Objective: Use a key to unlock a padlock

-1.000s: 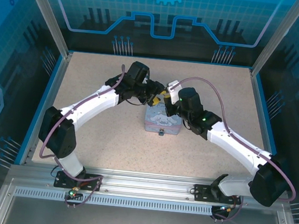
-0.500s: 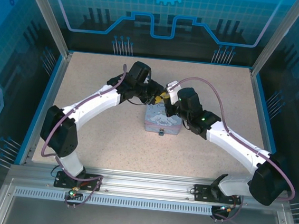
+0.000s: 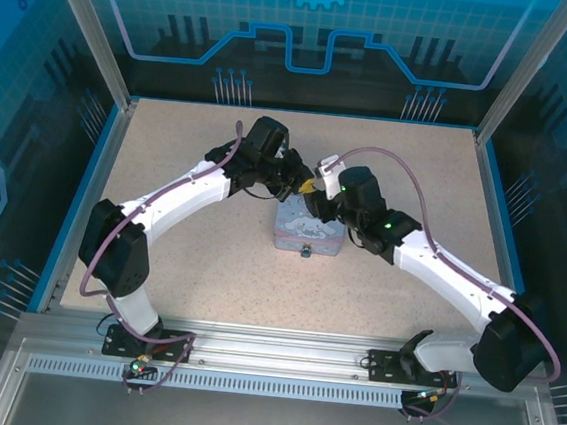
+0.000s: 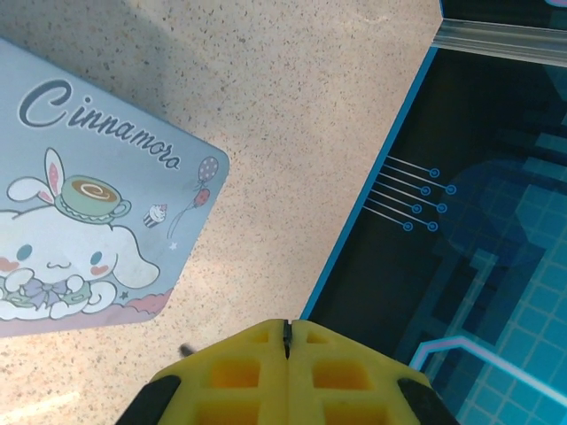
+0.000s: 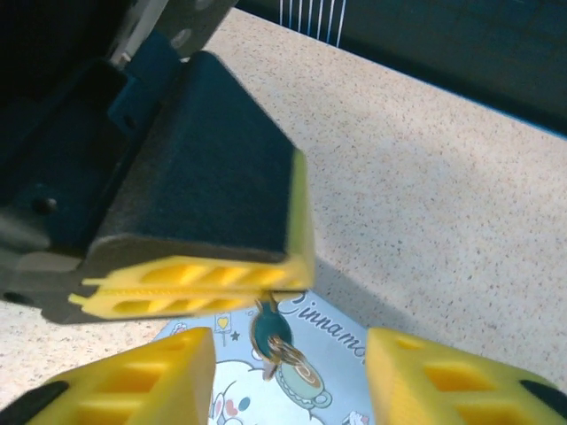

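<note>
Key (image 5: 265,329), a tiny dark bluish body with brassy rings at its lower end, hangs from my left gripper (image 4: 286,338), whose yellow pads are pressed together on its top. It dangles just above the printed tin (image 4: 80,221). My right gripper (image 5: 288,376) stands spread, one finger on either side, clear of it.

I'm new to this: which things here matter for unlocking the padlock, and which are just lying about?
In the job: key, pinched in the shut left pincer; open right pincer; padlock, at the near side of the cartoon tin.
Just there: the tin itself; purple cables; table.
</note>
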Motion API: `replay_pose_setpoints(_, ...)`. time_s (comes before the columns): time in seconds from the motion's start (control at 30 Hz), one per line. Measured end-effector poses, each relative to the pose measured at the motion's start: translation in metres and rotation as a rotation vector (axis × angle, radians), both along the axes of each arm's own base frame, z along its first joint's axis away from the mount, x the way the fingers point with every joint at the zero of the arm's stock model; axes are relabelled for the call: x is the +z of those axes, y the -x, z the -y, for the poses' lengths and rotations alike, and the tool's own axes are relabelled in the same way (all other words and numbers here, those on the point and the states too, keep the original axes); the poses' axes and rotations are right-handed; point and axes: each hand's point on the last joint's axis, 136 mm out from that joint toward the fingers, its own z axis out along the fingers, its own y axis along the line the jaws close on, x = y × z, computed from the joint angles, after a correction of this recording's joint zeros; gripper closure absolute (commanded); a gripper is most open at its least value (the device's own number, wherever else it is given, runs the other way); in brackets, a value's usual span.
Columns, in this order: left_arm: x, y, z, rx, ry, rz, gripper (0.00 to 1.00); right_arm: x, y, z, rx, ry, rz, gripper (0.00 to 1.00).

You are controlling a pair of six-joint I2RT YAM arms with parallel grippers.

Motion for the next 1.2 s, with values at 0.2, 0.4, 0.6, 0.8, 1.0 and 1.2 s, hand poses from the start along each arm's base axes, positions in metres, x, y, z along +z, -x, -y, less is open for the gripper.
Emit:
replay_pose_setpoints(0.2,-0.003,-0.009,-0.005,-0.028,-0.075,0.127,1.00,0.044,-0.002,0.065,-0.138,-0.267,-0.025,0.22)
replay_pose_setpoints(0.4,-0.016,-0.009,-0.021,-0.048,-0.159,0.283,1.00,0.043,0.003,0.072,-0.151,-0.533,-0.173,0.23)
replay_pose_setpoints(0.6,0.009,-0.019,-0.010,-0.105,-0.099,0.521,1.00,-0.017,-0.002,0.059,-0.207,-0.801,-0.436,0.26)
replay_pose_setpoints(0.8,0.031,-0.020,0.002,-0.142,0.005,0.737,1.00,-0.028,-0.016,0.049,-0.240,-1.011,-0.530,0.31)
replay_pose_setpoints(1.0,0.049,-0.018,0.002,-0.103,0.100,0.883,1.00,0.011,-0.026,0.047,-0.196,-1.164,-0.463,0.36)
replay_pose_setpoints(1.2,0.066,-0.022,0.001,-0.038,0.192,0.940,1.00,0.029,-0.033,0.039,-0.158,-1.238,-0.429,0.44)
